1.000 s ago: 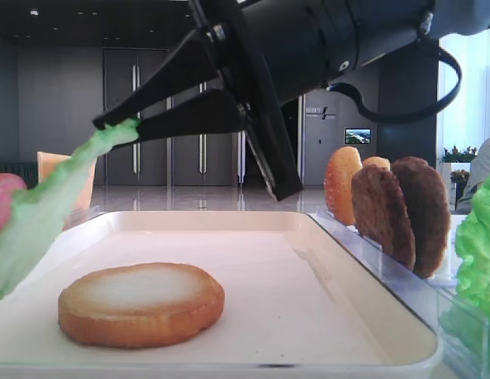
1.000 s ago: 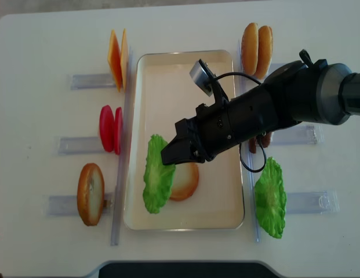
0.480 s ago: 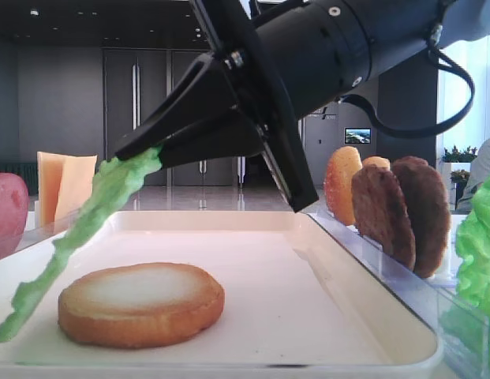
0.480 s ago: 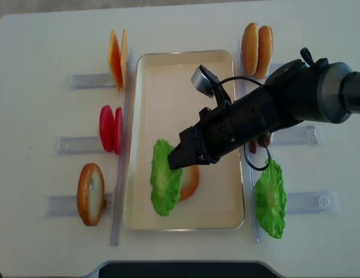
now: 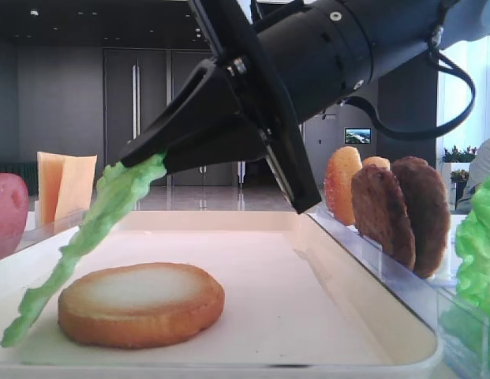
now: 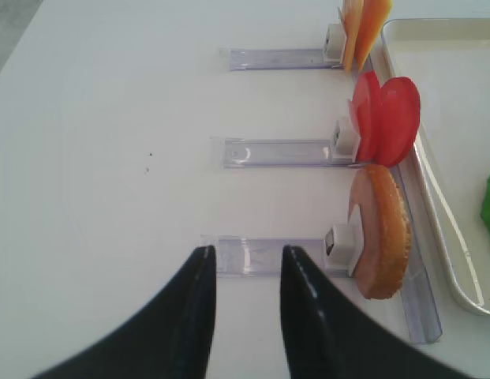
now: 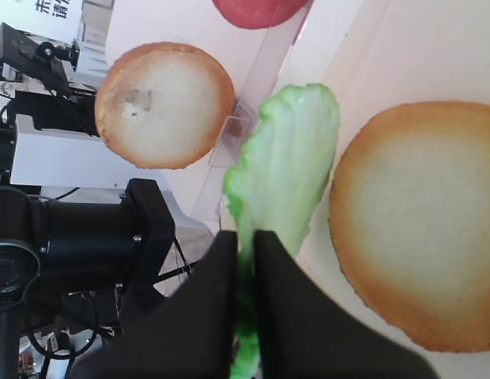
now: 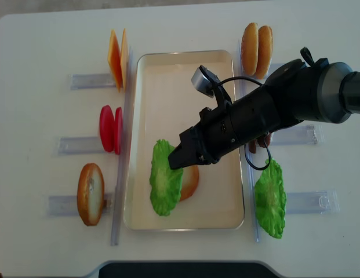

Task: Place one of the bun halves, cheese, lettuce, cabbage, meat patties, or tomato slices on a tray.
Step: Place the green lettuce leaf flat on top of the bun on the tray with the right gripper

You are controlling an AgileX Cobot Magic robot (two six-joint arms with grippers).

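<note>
My right gripper (image 8: 173, 163) is shut on the top edge of a green lettuce leaf (image 8: 165, 184), which hangs slanting down over the cream tray (image 8: 168, 87). The leaf's (image 5: 95, 229) lower end reaches the tray floor just left of a bun half (image 5: 142, 304) lying flat, pale face up. In the right wrist view the lettuce (image 7: 288, 170) is pinched between the black fingers, beside the bun half (image 7: 422, 221). My left gripper (image 6: 246, 257) hovers over bare table left of the holders, jaws apart, with nothing between them.
Left of the tray, clear holders carry cheese (image 8: 117, 58), tomato slices (image 8: 110, 129) and a bun half (image 8: 90, 194). On the right stand two buns (image 8: 256, 41), the meat patties (image 5: 402, 213) and another lettuce leaf (image 8: 269, 198).
My right gripper has carried the lettuce rightward from the tray's left rim toward the bun half, and the leaf has swung lower. The left gripper has not changed.
</note>
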